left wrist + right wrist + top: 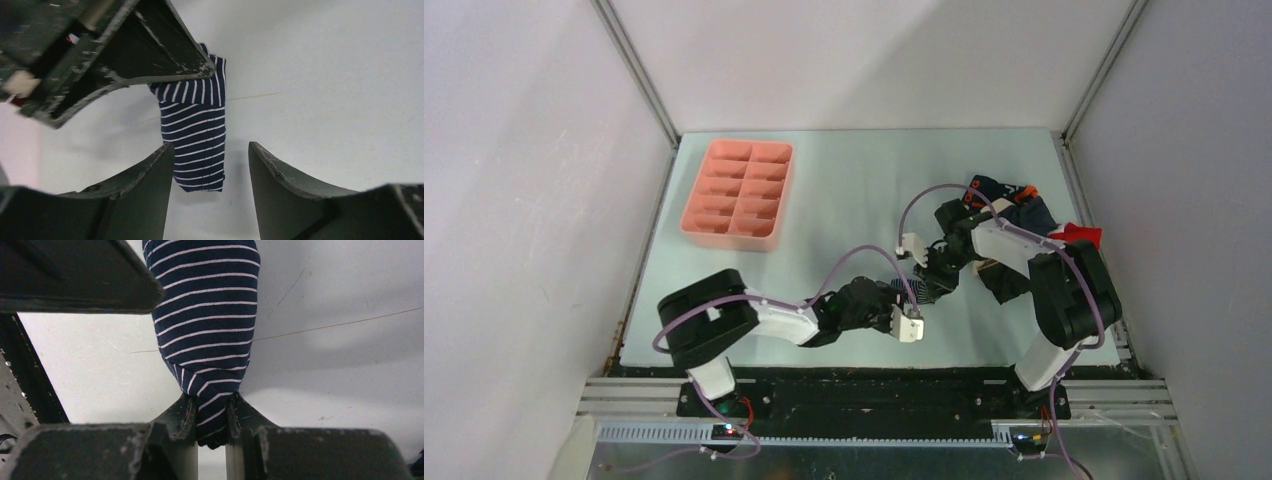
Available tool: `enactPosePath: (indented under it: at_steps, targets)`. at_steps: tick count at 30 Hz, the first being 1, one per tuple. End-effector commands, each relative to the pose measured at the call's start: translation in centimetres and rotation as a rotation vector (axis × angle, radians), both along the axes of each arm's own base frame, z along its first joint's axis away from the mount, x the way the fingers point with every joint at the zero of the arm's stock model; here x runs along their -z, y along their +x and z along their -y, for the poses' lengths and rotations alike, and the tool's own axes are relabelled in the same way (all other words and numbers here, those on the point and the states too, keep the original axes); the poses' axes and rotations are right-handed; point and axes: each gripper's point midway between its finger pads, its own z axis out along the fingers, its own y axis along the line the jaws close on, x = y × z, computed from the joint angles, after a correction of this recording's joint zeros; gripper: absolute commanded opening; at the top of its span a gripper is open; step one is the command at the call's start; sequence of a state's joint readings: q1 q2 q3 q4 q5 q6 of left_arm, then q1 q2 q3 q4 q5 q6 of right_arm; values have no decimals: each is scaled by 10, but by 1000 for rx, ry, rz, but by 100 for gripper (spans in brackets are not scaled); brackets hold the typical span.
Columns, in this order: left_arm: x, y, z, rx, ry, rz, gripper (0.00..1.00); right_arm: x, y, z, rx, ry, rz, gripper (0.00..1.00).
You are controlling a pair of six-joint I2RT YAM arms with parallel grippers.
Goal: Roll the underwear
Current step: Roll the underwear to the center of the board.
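One navy white-striped cloth brief (207,315), bunched narrow.
Your R gripper (210,412) pinches its end; L gripper (210,146) jaws apart astride it; pale green table (844,200) front edge near.

The middle and far stretch of the tabletop (854,180) is left open for passage. The far-left corner is taken up by a pink tray (729,236), and the far-right side by a heap of underwear (1014,205), partly covered by the right arm (1024,250). Near the front middle, room is crowded: the striped underwear (192,125) is pinched by the right pincer (210,407), and the gap of the wide-set left pincer (210,147) is partly filled by its free end. Both sides are closed off by walls (524,200).
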State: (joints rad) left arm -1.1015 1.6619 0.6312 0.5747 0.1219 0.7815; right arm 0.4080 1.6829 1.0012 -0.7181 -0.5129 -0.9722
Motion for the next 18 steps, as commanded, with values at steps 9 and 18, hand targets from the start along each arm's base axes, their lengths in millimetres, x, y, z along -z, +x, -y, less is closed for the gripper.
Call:
enactPosePath:
  at_steps: [9, 18]
  targets:
    - [15, 28, 25, 67, 149, 290, 55, 3, -22, 13, 151, -50, -361, 0]
    - [43, 34, 26, 122, 316, 362, 53, -13, -31, -1, 250, 51, -653, 0]
